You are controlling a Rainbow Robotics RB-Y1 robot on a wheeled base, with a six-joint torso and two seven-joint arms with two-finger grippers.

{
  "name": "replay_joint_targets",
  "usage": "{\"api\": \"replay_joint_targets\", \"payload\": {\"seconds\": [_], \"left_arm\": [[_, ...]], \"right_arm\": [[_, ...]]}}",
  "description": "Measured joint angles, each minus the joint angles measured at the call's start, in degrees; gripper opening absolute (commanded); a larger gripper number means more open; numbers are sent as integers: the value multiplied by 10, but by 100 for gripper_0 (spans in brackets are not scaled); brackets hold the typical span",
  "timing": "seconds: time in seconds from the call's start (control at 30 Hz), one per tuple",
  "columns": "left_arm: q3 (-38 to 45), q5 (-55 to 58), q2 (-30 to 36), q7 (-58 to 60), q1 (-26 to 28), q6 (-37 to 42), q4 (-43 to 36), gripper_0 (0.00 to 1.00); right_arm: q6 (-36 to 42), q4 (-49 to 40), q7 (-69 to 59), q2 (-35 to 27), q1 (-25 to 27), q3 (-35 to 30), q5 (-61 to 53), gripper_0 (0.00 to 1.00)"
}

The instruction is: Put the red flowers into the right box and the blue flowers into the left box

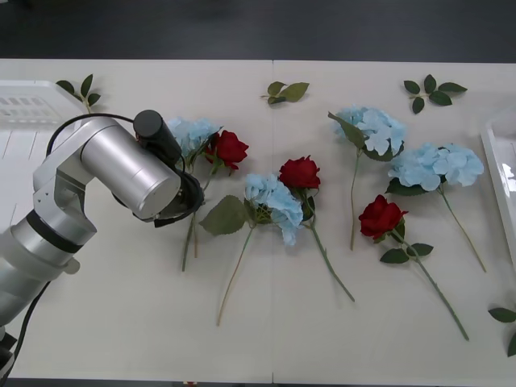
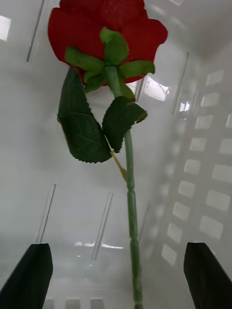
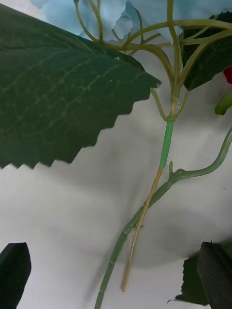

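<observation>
- Three red flowers (image 1: 301, 172) are lying loose on the pale worktop (image 1: 339, 339): one beside the left arm, one at the centre, one toward the right.
- A fourth red rose (image 2: 104, 29) is lying inside a white slotted tray (image 2: 203, 193), its stem running between the black fingers (image 2: 29, 280) of the right tool (image 2: 118, 282), which are standing wide apart and gripping nothing.
- Four blue flowers (image 1: 276, 203) are sharing the worktop; the one farthest left (image 1: 189, 133) is lying against a rose, their stems crossing.
- The left tool (image 3: 116, 275) is hovering just over those crossed stems, its fingers (image 3: 14, 273) spread wide on either side of the yellow-green hydrangea stem (image 3: 166, 142) and the rose stem (image 3: 193, 173), touching neither.
- A broad serrated leaf (image 3: 58, 91) is jutting in close beside the stems.
- The left box (image 1: 28, 101) is sitting at the worktop's far left corner, behind the silver left arm (image 1: 121, 169).
- The right box (image 1: 501, 173) is showing partly at the right edge, just beyond the rightmost hydrangea.
- Loose leaf sprigs (image 1: 286, 91) are dotting the far edge and the near right corner.
</observation>
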Motion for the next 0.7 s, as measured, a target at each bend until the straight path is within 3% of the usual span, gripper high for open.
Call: {"api": "replay_joint_targets", "payload": {"seconds": [0.27, 0.53, 0.7], "left_arm": [[0, 0, -1, -43, 0, -45, 54, 100], [0, 0, -8, -54, -18, -49, 79, 100], [0, 0, -11, -60, -20, -49, 79, 100]], "right_arm": [[119, -16, 0, 0, -65, 1, -17, 90], [197, -103, -6, 0, -97, 1, -25, 90], [229, -189, -126, 2, -96, 3, 15, 90]]}}
